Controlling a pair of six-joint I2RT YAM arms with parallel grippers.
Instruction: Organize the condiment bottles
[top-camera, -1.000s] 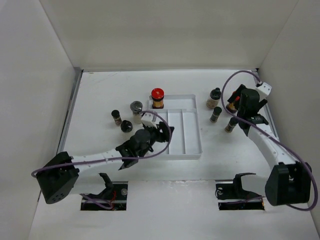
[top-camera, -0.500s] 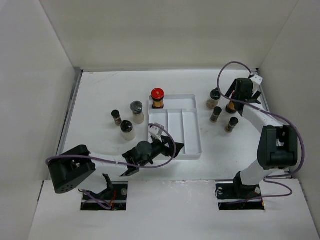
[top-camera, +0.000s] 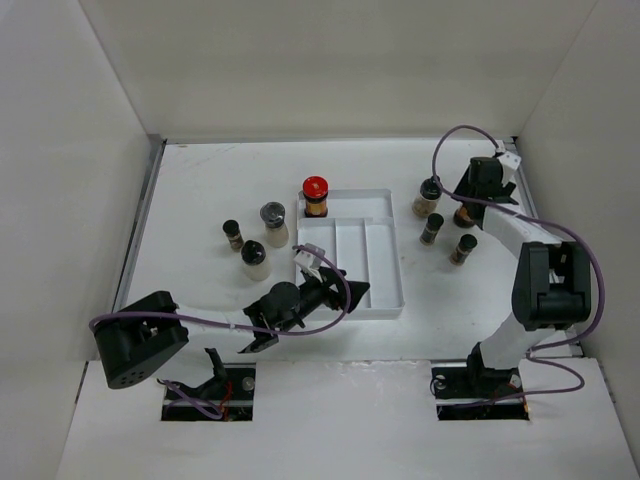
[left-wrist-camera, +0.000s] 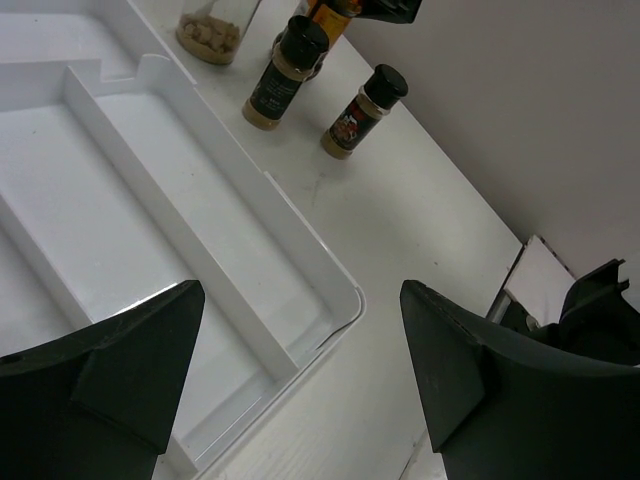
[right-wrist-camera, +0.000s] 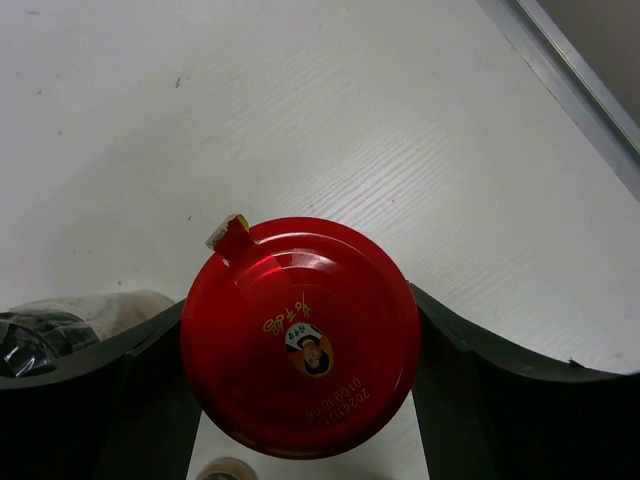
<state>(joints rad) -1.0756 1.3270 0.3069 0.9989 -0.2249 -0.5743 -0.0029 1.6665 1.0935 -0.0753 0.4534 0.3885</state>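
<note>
My right gripper (top-camera: 466, 203) is at the far right of the table, shut on a red-capped amber jar (right-wrist-camera: 300, 335); its fingers press both sides under the cap. Next to it stand a clear black-capped jar (top-camera: 428, 196) and two slim dark jars (top-camera: 432, 227) (top-camera: 463, 247). A second red-capped jar (top-camera: 315, 192) stands in the tray's far left corner. A silver-topped shaker (top-camera: 272, 222) and two black-capped jars (top-camera: 232, 233) (top-camera: 254, 258) stand left of the tray. My left gripper (top-camera: 355, 293) is open and empty, low over the tray's near right corner (left-wrist-camera: 345, 300).
The white divided tray (top-camera: 398, 262) lies mid-table, its long compartments bare. The two slim jars (left-wrist-camera: 285, 70) (left-wrist-camera: 365, 97) show in the left wrist view beyond the tray's right rim. A metal rail (right-wrist-camera: 570, 75) runs along the table's right edge close to my right gripper.
My left arm drew back toward the near edge, its gripper sliding to the tray's near right corner. My right gripper came down and settled around the red-capped jar.
</note>
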